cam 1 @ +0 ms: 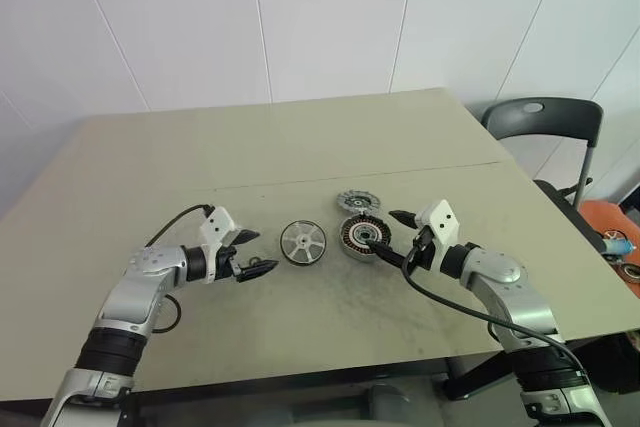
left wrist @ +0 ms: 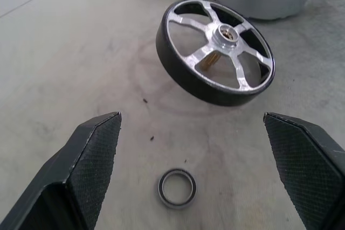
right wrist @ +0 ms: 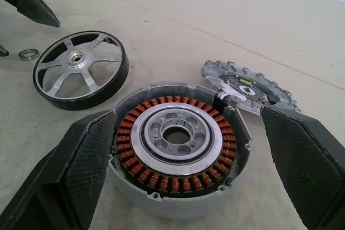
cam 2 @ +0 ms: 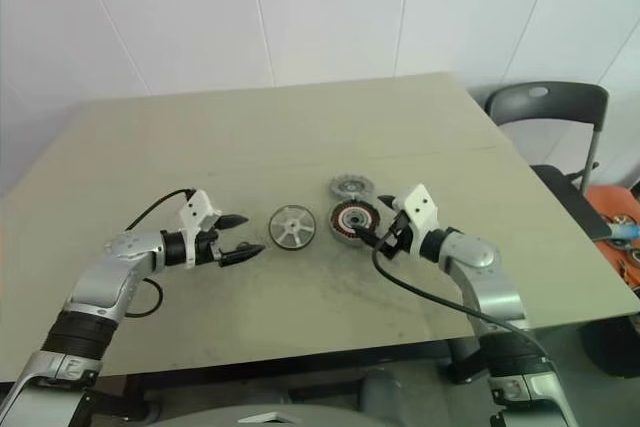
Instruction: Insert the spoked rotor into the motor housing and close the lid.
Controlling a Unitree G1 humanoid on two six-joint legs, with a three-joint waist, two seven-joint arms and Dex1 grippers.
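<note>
Spoked rotor [cam 1: 302,243] sits tilted on the table [cam 1: 300,147], just ahead of the left tool [cam 1: 254,253], wide open, empty, nearer than the right tool [cam 1: 390,236], also open.

1. Table [cam 1: 300,147]: beige-olive top with a faint seam line across the middle; dark scuffs and smudges in the lower centre of the head views.
2. Small thin metal ring [left wrist: 177,187]: lies flat on the tabletop, low centre in the left wrist view.
3. Chair [cam 1: 545,122]: dark grey, right edge, beyond the table.
4. Wall [cam 1: 300,17]: white panels, top of frame.
5. Orange object [cam 1: 615,232]: far right edge, partly cut off.
</note>
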